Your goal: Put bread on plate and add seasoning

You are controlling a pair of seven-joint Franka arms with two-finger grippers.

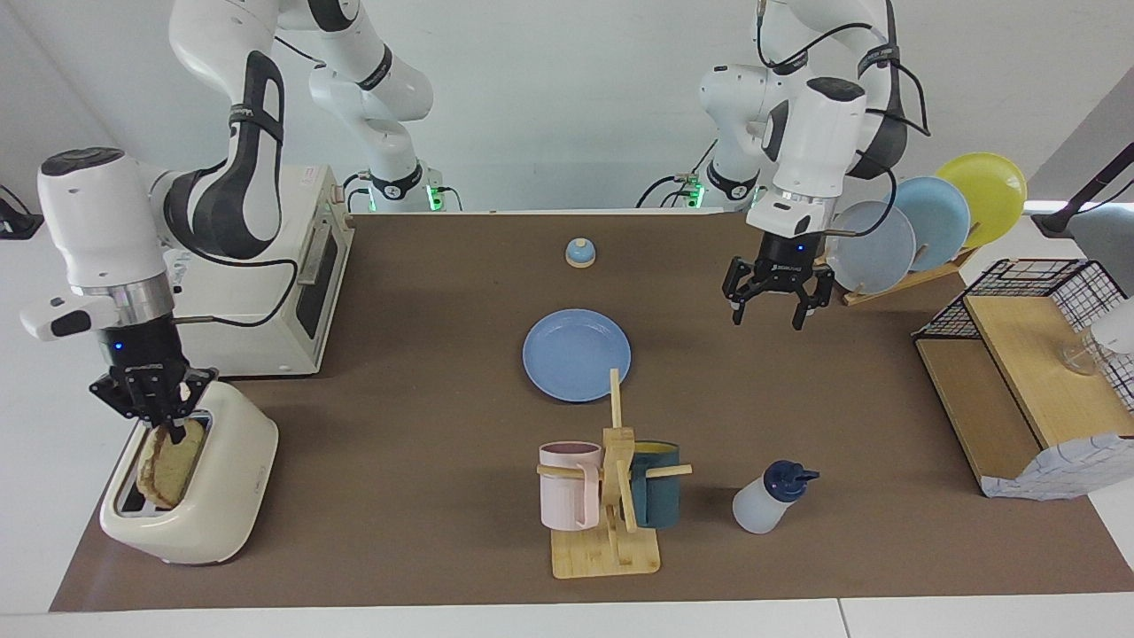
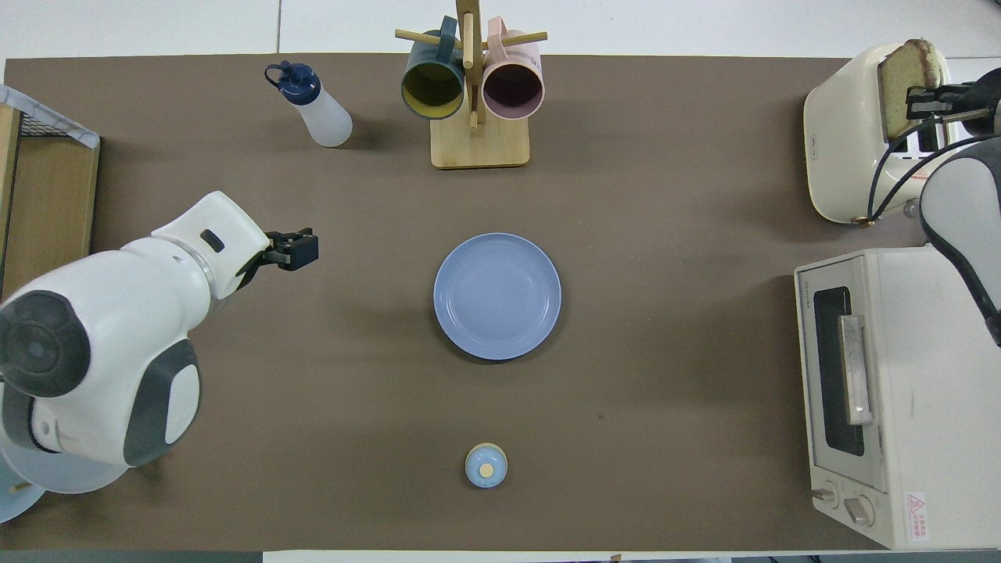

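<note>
Right hand [image 1: 166,418] clamped on bread [image 1: 163,467] in toaster [image 1: 221,496]. Left hand [image 1: 778,308] fingers apart over bare worktop [image 1: 797,390], between plate [image 1: 576,354] and plate rack [image 1: 895,282].

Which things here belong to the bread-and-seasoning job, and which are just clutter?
Job:
- pale brown-crusted bread slice, in the cream toaster, right gripper closed on it
- round cornflower-blue plate
- white squeeze bottle, navy cap

Clutter:
- wooden mug rack
- white toaster oven
- blue-domed knob

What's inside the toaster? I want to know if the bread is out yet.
The bread stands in the toaster slot, its top pinched by the right gripper. Its lower part is hidden inside.
</note>
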